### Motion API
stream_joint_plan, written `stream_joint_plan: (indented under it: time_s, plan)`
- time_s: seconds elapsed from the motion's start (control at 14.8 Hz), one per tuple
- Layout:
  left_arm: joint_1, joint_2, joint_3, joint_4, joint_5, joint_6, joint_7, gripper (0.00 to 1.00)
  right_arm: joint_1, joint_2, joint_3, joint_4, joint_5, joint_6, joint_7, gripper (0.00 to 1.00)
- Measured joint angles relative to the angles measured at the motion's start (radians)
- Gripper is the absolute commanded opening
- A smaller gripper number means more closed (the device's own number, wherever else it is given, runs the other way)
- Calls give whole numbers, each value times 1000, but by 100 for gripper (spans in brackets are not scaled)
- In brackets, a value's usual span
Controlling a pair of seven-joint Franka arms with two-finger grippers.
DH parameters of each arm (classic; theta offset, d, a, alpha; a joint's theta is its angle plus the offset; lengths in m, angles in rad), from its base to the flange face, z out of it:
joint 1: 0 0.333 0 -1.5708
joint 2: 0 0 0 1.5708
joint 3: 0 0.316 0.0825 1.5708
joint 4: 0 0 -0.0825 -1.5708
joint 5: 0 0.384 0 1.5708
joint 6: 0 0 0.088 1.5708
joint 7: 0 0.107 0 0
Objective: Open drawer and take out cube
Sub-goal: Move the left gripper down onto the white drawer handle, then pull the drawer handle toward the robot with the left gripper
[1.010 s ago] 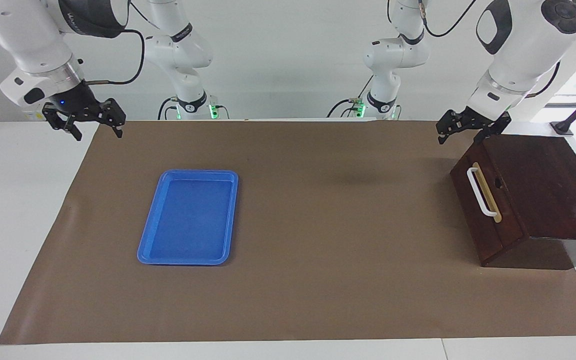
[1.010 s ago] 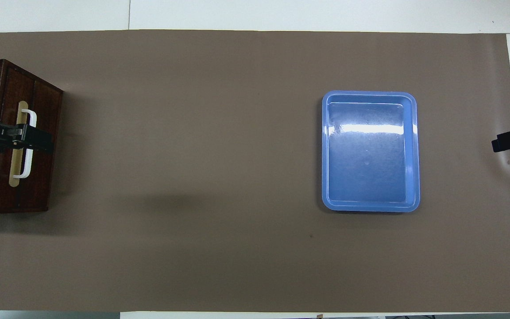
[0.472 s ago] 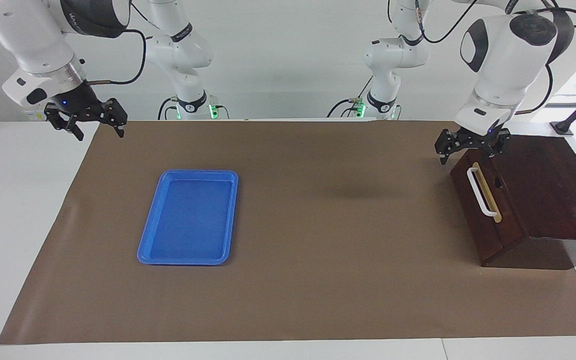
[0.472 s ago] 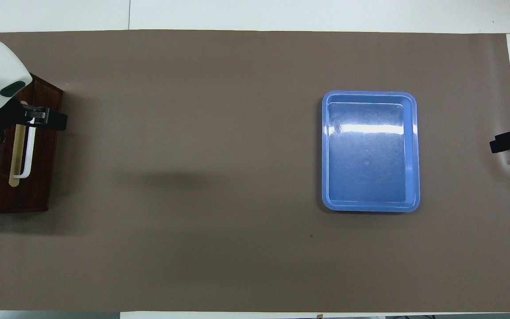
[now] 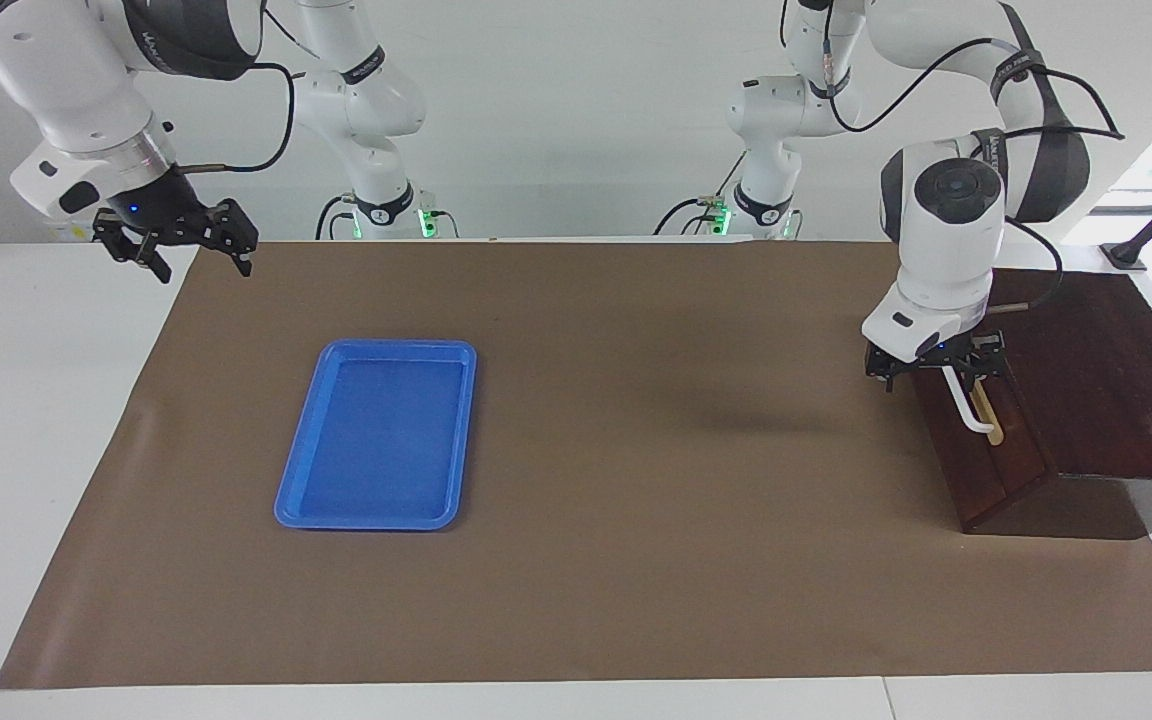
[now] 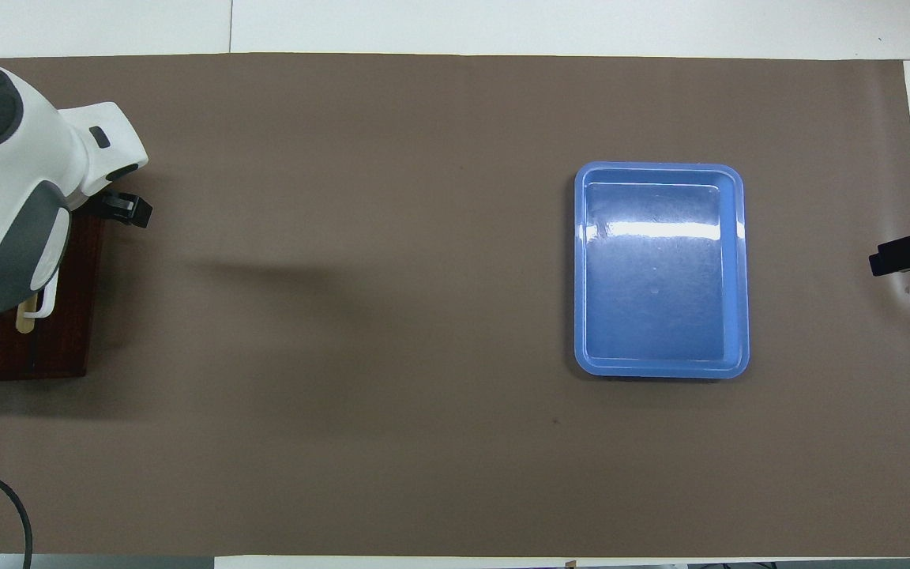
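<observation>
The drawer (image 5: 986,440) sits shut at the left arm's end; no cube shows. The left gripper (image 5: 936,368) is open, still coming down to the handle (image 5: 971,408): close squarely, then pull straight out. The right gripper (image 5: 176,240) waits, open.

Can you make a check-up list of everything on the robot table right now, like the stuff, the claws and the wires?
Surface: brown mat on a white table.
Job's things: drawer shut, in the wooden box at the left arm's end; white handle; no cube in sight.
Clutter: blue tray, nothing in it.
Grippers: left gripper coming down to the handle's upper end; right gripper waits, open, over the mat's edge.
Cables: black cables along both arms.
Surroundings: white wall.
</observation>
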Motion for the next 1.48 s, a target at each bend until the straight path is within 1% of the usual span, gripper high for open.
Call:
stream_joint_plan:
  time_s: [0.2, 0.4, 0.67, 1.08, 1.48]
  plan:
    - [12, 24, 9, -31, 122, 58, -17, 100, 0, 0, 0, 0, 0, 0, 0, 100]
    - [27, 39, 11, -44, 196, 75, -50, 100, 0, 0, 0, -1, 0, 0, 0, 100]
    - [27, 60, 8, -77, 220, 83, -141, 100, 0, 0, 0, -1, 0, 0, 0, 100]
    - [30, 61, 14, -126, 252, 83, -198, 100, 0, 0, 0, -1, 0, 0, 0, 100]
    - [40, 48, 13, -169, 267, 89, -208, 100, 0, 0, 0, -1, 0, 0, 0, 100]
